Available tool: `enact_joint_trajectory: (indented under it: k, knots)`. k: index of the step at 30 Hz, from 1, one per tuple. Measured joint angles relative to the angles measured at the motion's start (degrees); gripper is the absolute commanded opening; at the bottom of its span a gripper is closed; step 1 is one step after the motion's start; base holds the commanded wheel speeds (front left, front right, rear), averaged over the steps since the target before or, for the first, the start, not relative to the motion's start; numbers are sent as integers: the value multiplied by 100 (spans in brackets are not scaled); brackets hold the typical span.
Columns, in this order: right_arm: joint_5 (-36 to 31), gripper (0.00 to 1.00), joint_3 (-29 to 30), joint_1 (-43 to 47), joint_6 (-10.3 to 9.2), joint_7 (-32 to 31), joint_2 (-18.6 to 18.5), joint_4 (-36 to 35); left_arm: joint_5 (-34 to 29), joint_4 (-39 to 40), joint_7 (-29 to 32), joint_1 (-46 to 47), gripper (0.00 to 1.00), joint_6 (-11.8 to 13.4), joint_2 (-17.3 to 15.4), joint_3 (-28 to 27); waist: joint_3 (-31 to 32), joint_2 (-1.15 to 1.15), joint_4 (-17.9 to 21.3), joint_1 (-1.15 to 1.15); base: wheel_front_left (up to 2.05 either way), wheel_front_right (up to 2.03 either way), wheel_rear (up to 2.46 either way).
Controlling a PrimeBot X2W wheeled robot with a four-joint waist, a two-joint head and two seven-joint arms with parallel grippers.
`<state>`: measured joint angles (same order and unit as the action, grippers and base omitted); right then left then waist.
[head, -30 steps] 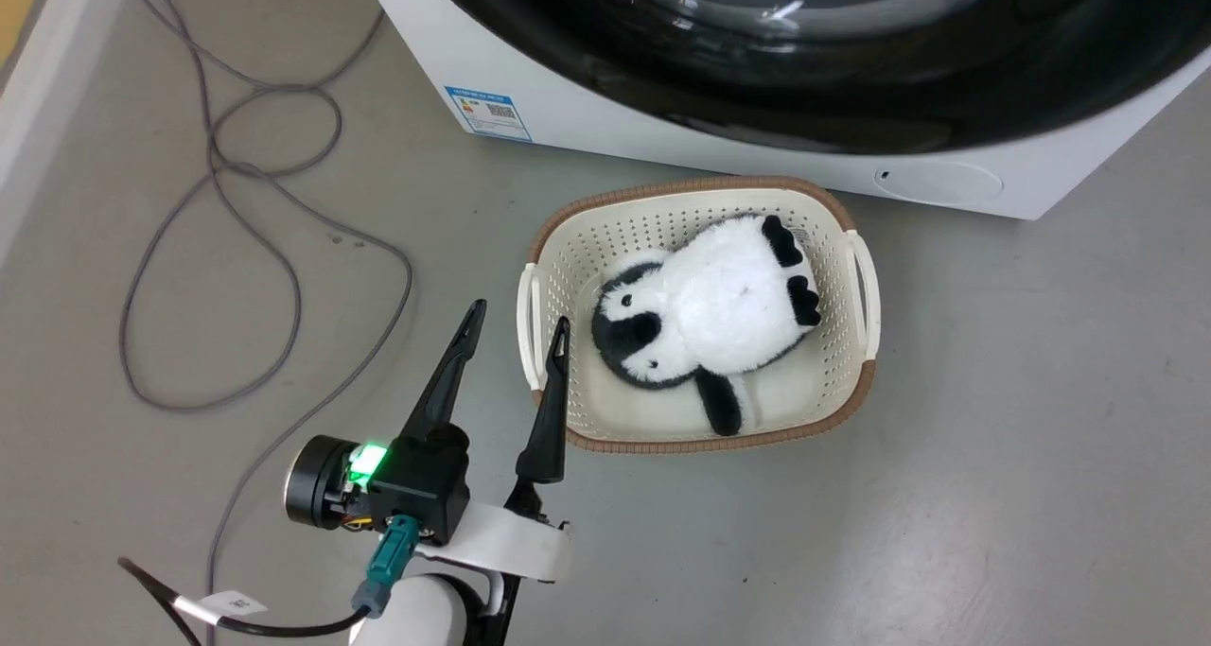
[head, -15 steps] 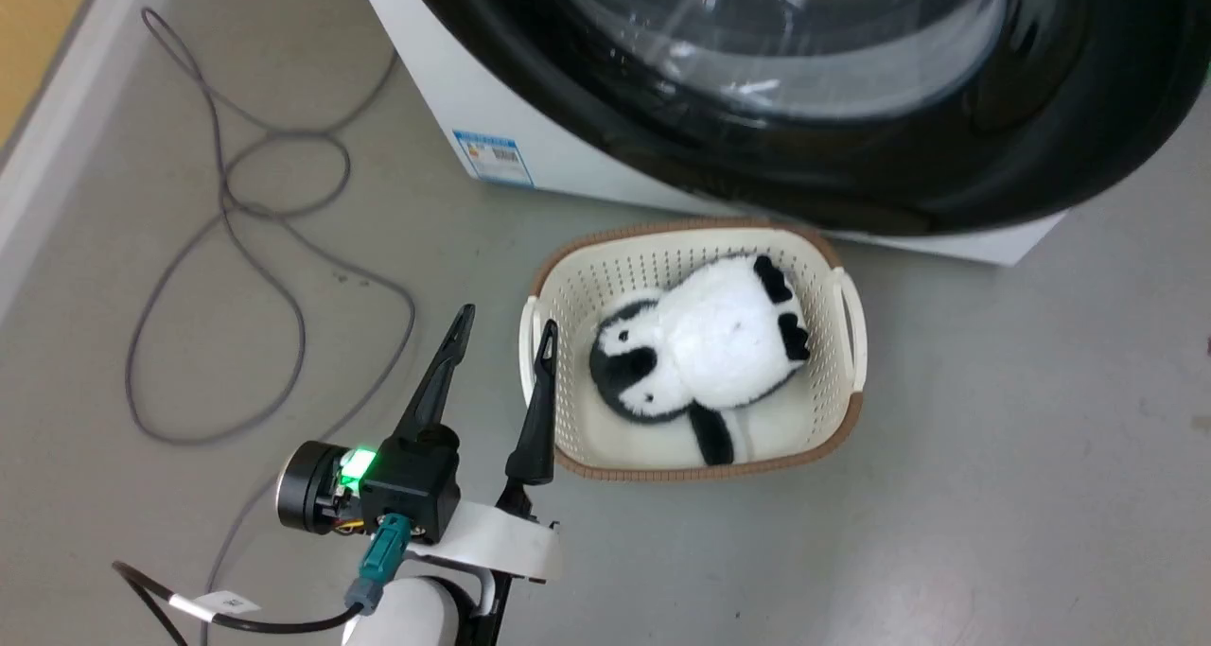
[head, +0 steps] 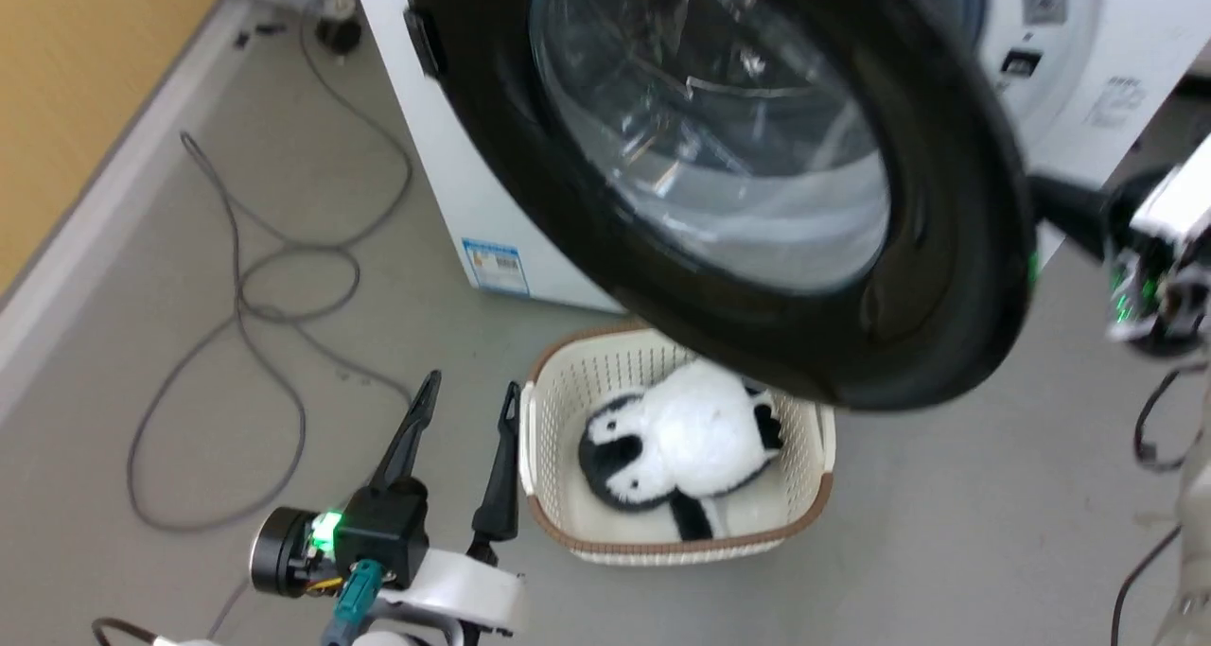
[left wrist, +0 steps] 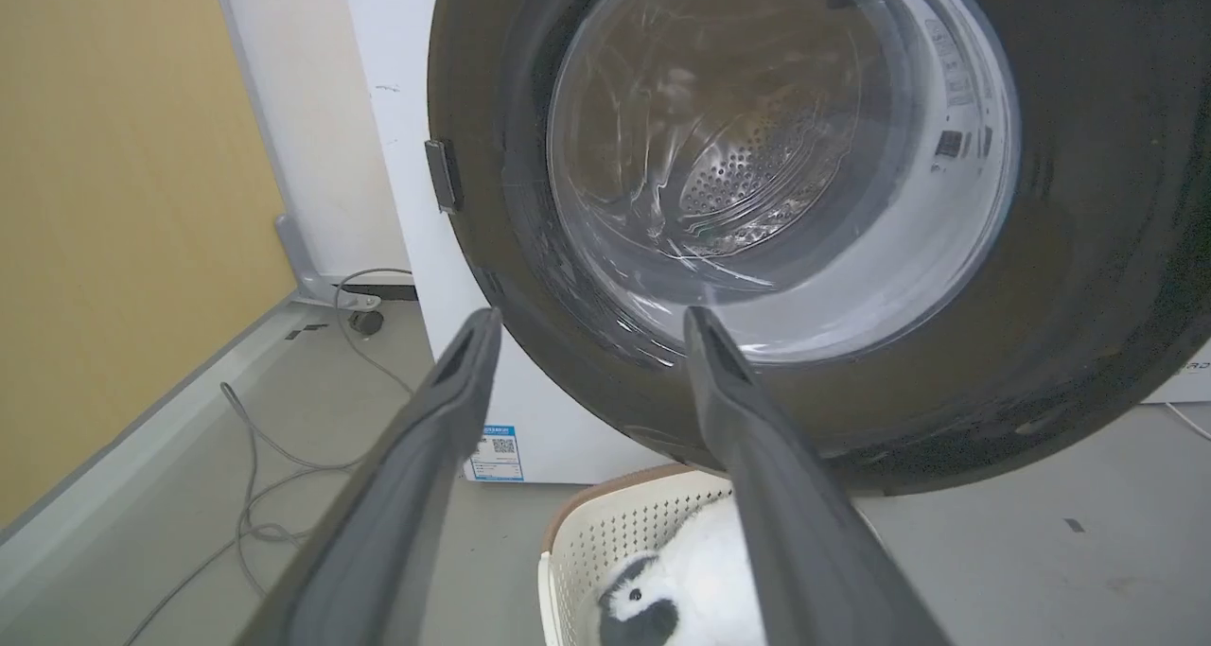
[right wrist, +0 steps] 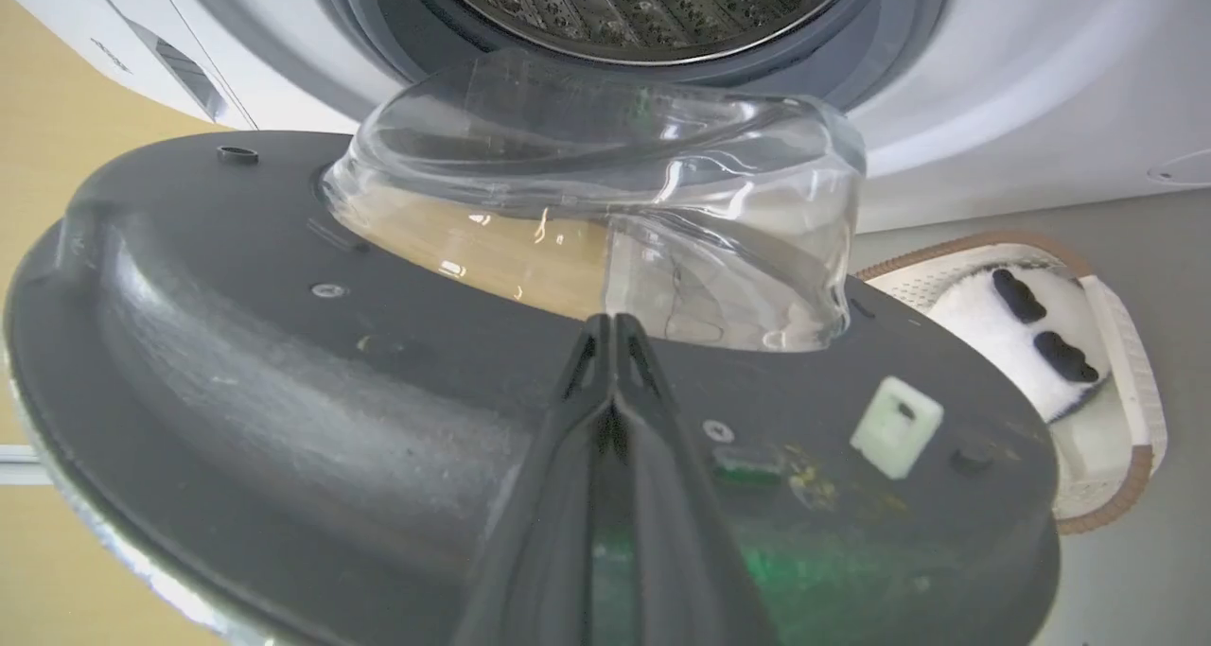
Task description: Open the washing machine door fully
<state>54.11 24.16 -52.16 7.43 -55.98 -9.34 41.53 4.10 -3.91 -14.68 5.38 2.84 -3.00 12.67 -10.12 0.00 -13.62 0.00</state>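
Observation:
The washing machine (head: 445,201) stands white at the top, and its door (head: 946,249), a glossy black disc with a clear glass centre, is swung out toward me over the basket. In the right wrist view my right gripper (right wrist: 613,323) is shut, its tips resting against the door's dark grey inner face (right wrist: 284,362) just below the glass bowl (right wrist: 605,201). Beyond it lie the grey rubber ring (right wrist: 908,22) and steel drum (right wrist: 643,3). My left gripper (head: 473,382) hangs open at the lower left, apart from the door (left wrist: 1088,249), holding nothing.
A cream basket (head: 544,410) holding a penguin toy (head: 681,438) sits on the floor under the door's lower edge. A grey cable (head: 246,296) loops across the floor at the left. A yellow wall (head: 76,78) runs along the left side.
The head camera has tilted up. The door has swung further out from the machine, and my right arm has come into view behind its right edge. The left gripper stays open.

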Motion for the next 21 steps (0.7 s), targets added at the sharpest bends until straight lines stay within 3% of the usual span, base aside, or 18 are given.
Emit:
enact_joint_trajectory:
  k: [13,21]
  knots:
    - [297,0,-201,1439,-1,-542,503,-1172,-75,-14,-1,-475,100,-149,-16,-165,769,0,71,0,0,0,0]
    - [1078,0,-725,2117,0,-668,586,-1477,-115,-45,-1,-642,100,-227,-29,-172,999,0,-7,-1,0,0,0]
